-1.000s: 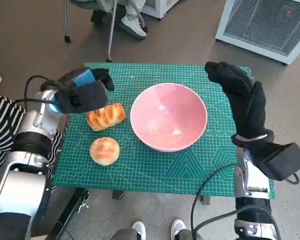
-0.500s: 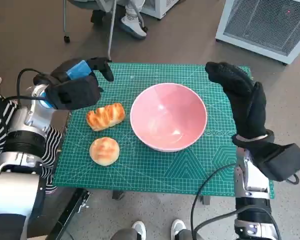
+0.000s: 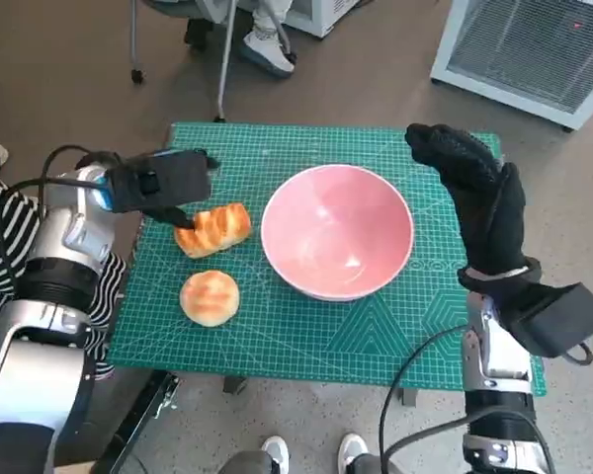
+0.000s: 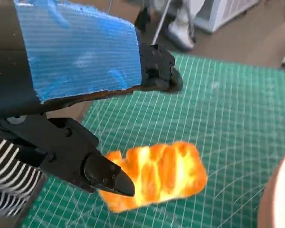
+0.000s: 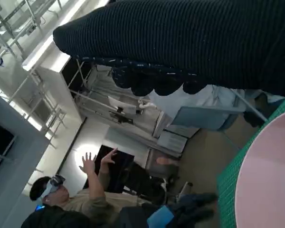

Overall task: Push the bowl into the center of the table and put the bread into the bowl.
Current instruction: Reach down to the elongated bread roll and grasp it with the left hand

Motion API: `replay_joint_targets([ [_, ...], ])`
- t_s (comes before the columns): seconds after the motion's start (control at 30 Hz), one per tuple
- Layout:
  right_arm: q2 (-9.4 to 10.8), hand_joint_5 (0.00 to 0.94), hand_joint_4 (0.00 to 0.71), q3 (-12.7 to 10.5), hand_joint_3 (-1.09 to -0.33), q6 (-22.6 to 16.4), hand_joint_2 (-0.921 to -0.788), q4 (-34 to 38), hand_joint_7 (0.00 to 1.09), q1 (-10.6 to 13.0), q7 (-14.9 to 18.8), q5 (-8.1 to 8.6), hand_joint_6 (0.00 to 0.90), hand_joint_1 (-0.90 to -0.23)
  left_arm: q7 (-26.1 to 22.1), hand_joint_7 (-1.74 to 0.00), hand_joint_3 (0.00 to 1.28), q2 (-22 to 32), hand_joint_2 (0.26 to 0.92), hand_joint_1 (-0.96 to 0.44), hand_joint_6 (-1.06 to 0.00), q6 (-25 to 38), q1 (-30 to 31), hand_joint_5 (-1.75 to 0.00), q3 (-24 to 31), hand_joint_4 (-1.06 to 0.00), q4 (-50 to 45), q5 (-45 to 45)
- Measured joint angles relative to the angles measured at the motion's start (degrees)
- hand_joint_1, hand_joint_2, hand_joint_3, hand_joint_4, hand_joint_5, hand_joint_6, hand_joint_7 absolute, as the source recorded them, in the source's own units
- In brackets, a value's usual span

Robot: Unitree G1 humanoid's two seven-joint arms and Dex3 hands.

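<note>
Bread step is in hand, I judge: the pink bowl (image 3: 337,231) already sits about mid-table on the green mat (image 3: 306,336). Nearest lies a round bun (image 3: 210,297); farther, the long bread (image 3: 213,228), left of the bowl. The left hand (image 3: 158,183) hovers over its left end, fingers (image 4: 109,175) apart (nothing held). Next, it must close on the bread. The right hand (image 3: 474,193), fingers extended and empty, stands right of the bowl.

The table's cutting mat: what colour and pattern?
Green cutting mat with a pale printed grid; head view.
</note>
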Motion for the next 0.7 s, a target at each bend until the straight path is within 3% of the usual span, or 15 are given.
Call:
replay_joint_targets([
  [0.43, 0.0, 0.002, 0.217, 0.0, -0.763, 0.0, -0.921, -0.1, 0.62, 0.0, 0.0, -0.16, 0.038, -0.813, 1.1, -0.01, 0.00, -1.7, 0.726, -0.49, -0.11, 0.0, 1.7, 0.00, -2.5, -0.01, 0.2, 2.0],
  [0.7, -0.2, 0.002, 0.216, 0.0, -0.765, 0.0, -0.921, 0.0, 0.62, 0.0, 0.0, -0.15, 0.036, -0.812, 4.5, -0.01, 0.00, -3.4, 0.732, -0.48, -0.12, -0.7, 1.8, -0.01, -2.9, -0.03, 4.2, 2.2],
])
